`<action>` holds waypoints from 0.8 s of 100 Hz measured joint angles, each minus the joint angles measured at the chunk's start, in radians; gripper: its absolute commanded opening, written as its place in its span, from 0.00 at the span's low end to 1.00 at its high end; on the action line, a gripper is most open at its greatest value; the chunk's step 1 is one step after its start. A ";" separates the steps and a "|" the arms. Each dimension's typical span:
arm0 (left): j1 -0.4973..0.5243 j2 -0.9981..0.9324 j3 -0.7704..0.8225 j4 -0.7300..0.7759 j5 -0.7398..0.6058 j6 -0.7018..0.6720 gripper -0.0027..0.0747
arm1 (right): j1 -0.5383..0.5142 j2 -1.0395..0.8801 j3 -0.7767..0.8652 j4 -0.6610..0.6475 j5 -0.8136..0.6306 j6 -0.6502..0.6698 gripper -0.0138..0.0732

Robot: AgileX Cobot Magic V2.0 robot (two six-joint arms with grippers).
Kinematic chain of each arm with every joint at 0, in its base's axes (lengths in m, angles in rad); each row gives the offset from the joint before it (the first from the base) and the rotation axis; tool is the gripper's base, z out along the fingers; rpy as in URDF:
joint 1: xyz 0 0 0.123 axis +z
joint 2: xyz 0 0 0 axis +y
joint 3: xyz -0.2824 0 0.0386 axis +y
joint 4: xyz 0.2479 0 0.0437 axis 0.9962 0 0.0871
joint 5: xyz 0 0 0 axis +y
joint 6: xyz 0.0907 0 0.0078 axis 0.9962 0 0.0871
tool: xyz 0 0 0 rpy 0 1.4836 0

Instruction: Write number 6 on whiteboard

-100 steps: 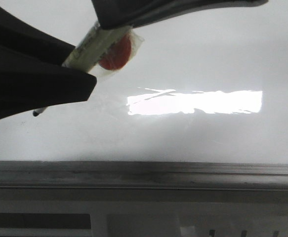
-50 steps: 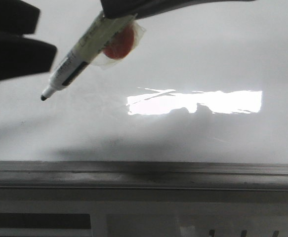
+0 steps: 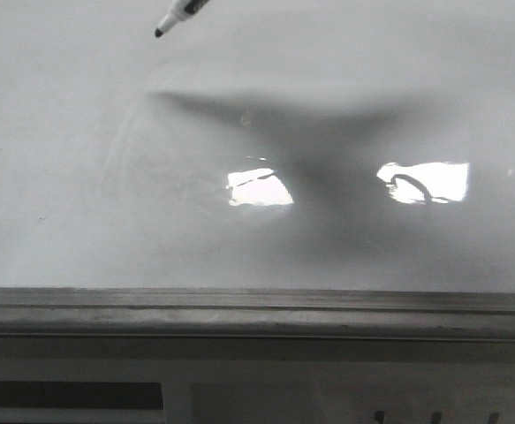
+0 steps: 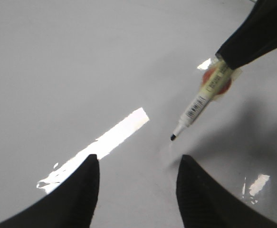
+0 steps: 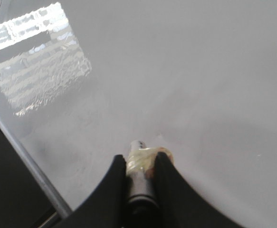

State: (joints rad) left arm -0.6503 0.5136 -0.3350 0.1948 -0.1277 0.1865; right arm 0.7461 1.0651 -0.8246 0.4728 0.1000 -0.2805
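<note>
The whiteboard is glossy white-grey with a dark arm shadow across its bright reflection. No number 6 shows on it. My right gripper is shut on a taped marker. In the left wrist view the right gripper holds the marker slanted, black tip pointing down at the board. In the front view only the marker tip shows, at the top edge, apart from its shadow. My left gripper is open and empty, just short of the tip.
A grey metal edge runs along the near side of the board and also shows in the right wrist view. An orange-red disc is taped to the marker. Faint wipe smears mark the board.
The marker has moved up and out to the top edge of the front view. The left gripper has left that view. An arm shadow now splits the bright reflection.
</note>
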 measured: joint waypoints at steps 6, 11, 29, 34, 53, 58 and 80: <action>0.002 0.000 0.000 -0.009 0.002 0.000 0.48 | -0.023 0.026 -0.037 0.000 0.015 0.000 0.08; 0.004 0.000 0.000 -0.016 0.004 0.000 0.48 | -0.037 0.049 -0.065 0.000 0.032 0.000 0.08; 0.005 0.000 0.000 -0.020 0.004 0.000 0.48 | -0.061 0.134 -0.091 0.013 0.077 0.004 0.08; 0.005 0.000 0.000 -0.020 0.004 0.000 0.48 | -0.049 0.152 -0.089 0.028 0.100 0.008 0.08; 0.005 0.000 0.000 -0.020 0.004 0.000 0.48 | -0.003 0.183 0.006 0.141 0.174 0.017 0.08; 0.005 0.000 0.000 -0.020 0.004 0.000 0.48 | -0.007 0.173 0.020 0.156 0.190 0.020 0.08; 0.005 0.000 0.000 -0.020 0.004 0.000 0.48 | -0.044 0.130 -0.004 0.155 0.191 0.016 0.08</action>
State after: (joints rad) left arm -0.6454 0.5136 -0.3350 0.1744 -0.1234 0.1865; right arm 0.7022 1.1947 -0.8285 0.6281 0.2910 -0.2643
